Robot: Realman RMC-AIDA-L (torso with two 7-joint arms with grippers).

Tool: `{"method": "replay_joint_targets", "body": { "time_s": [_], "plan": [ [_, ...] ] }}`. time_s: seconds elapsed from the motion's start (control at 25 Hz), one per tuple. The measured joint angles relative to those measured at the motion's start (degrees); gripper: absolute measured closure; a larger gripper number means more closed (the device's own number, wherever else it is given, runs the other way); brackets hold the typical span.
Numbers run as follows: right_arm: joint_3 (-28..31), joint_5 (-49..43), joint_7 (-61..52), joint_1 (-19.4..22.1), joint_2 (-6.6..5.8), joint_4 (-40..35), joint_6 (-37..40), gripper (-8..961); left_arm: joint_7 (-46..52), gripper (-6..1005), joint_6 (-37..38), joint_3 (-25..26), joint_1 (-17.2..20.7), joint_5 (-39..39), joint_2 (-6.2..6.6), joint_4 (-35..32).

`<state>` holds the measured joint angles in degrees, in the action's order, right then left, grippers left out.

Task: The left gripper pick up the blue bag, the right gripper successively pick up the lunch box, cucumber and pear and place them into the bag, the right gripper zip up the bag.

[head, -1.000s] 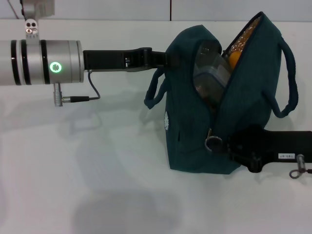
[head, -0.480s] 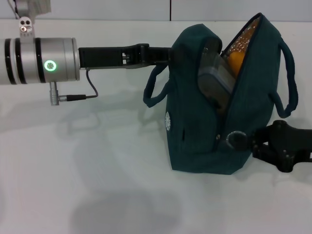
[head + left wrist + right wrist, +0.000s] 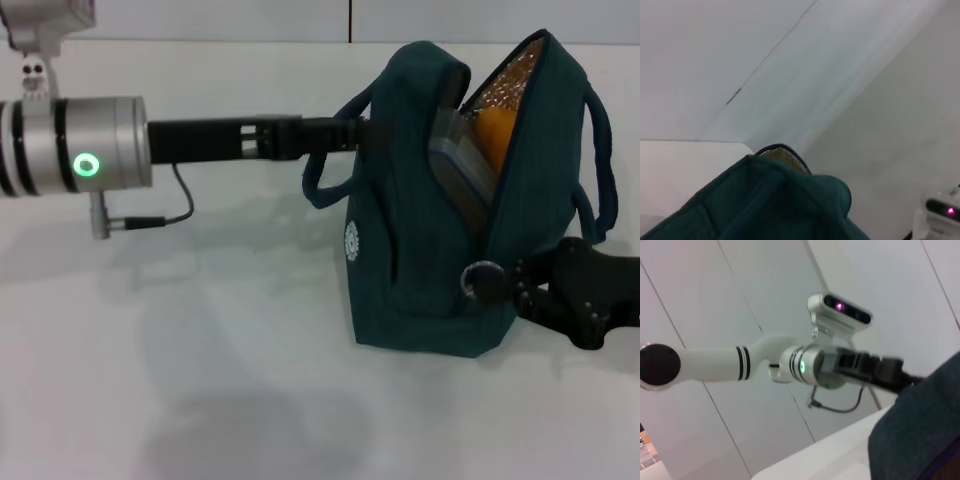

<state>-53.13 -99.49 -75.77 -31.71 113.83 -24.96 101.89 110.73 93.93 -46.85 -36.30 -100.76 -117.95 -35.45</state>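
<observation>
The blue bag [image 3: 420,250] stands upright on the white table, its top gaping and the silver lining showing. Inside lean the clear lunch box [image 3: 462,160] and, behind it, the orange pear [image 3: 498,125]; the cucumber is hidden. My left gripper [image 3: 352,135] reaches in from the left and is opening at the bag's upper edge by a handle. My right gripper [image 3: 518,287] sits low at the bag's right end, shut on the ring zip pull [image 3: 480,280]. The left wrist view shows bag fabric [image 3: 765,200], the white wall and a camera in the corner. The right wrist view shows the left gripper [image 3: 875,371] and a bag corner [image 3: 920,435].
White table [image 3: 200,380] lies open in front and to the left of the bag. The left arm's silver wrist with its green light [image 3: 88,165] and thin cable [image 3: 160,215] spans the left side. The bag's far handle [image 3: 598,170] loops out to the right.
The zip pull has travelled right and a little up along the bag's opening with the right gripper. The bag has shifted slightly right and stands taller; the left wrist has drawn back leftwards.
</observation>
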Motion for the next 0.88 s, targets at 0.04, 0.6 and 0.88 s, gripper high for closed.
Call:
{"method": "replay_joint_targets", "body": {
  "time_s": [0.04, 0.6, 0.88],
  "plan": [
    [0.15, 0.15, 0.09, -0.02, 0.03, -0.38, 0.27, 946, -0.93, 441, -0.02, 0.0, 0.46, -0.01, 0.03, -0.01],
    [0.39, 4.4, -0.19, -2.97, 0.05, -3.77, 1.86, 944, -25.75, 334, -4.23, 0.05, 9.69, 0.99, -1.63, 9.16],
    [0.21, 7.87, -1.45, -4.61, -0.39, -4.07, 0.18, 943, -32.39, 334, -4.9, -0.26, 9.6, 1.19, -1.81, 13.53]
  ]
}}
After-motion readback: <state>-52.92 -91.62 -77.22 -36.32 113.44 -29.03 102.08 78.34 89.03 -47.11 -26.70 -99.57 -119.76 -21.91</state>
